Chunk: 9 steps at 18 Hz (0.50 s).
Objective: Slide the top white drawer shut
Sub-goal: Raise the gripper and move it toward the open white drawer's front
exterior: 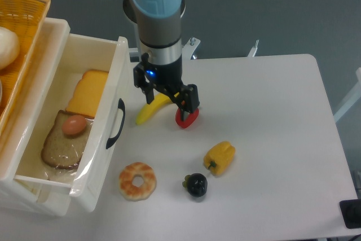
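White plastic carries no brand, label or writing you can read anywhere in this view; the only mark on the arm [158,9] is a small blue light glowing on its wrist. You see the arm reaching down from the top edge, its grey and pale-blue column nearly vertical, with the end effector [169,95] hanging high over the table [271,111] just right of the drawer front. Its black fingers [189,99] point downward and sit over a banana [151,111] and a red ring-shaped piece [186,119]; they are spread and grip nothing. Your top white drawer [67,122] stands pulled out at the left, its curved black handle [115,125] facing the end effector, and it holds a cheese slice [89,91] and a bread slice [63,142] with an egg [74,125] on it. An orange wicker basket [22,32] sits above the drawer. On the table lie a doughnut [137,180], a yellow pepper [219,157] and a dark round fruit [196,185].
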Tool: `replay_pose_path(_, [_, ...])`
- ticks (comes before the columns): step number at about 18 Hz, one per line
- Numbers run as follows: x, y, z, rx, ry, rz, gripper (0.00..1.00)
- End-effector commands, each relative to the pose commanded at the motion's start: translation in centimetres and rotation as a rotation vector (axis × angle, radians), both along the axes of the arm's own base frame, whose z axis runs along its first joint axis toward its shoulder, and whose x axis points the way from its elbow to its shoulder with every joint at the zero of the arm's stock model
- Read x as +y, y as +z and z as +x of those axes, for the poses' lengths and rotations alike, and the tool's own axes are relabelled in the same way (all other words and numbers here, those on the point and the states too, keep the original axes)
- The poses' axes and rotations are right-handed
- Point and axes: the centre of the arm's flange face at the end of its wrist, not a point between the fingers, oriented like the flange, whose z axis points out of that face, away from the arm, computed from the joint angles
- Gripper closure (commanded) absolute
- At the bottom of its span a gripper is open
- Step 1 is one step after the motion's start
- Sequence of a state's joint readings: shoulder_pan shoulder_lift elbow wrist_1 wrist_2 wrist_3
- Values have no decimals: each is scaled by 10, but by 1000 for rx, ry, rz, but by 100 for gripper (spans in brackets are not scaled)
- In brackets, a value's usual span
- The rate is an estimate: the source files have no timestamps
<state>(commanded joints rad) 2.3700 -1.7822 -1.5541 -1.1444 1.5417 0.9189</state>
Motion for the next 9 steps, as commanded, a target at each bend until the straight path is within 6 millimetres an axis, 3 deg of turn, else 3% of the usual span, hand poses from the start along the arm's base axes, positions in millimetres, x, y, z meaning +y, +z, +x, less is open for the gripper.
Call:
replay_pose_path(2, [10, 10, -8, 18, -2, 19, 0])
replay_pose_path(5, [26, 3, -23, 15, 5, 20, 0])
replay_pose_path(9, [20, -9, -35, 7, 22, 4, 0])
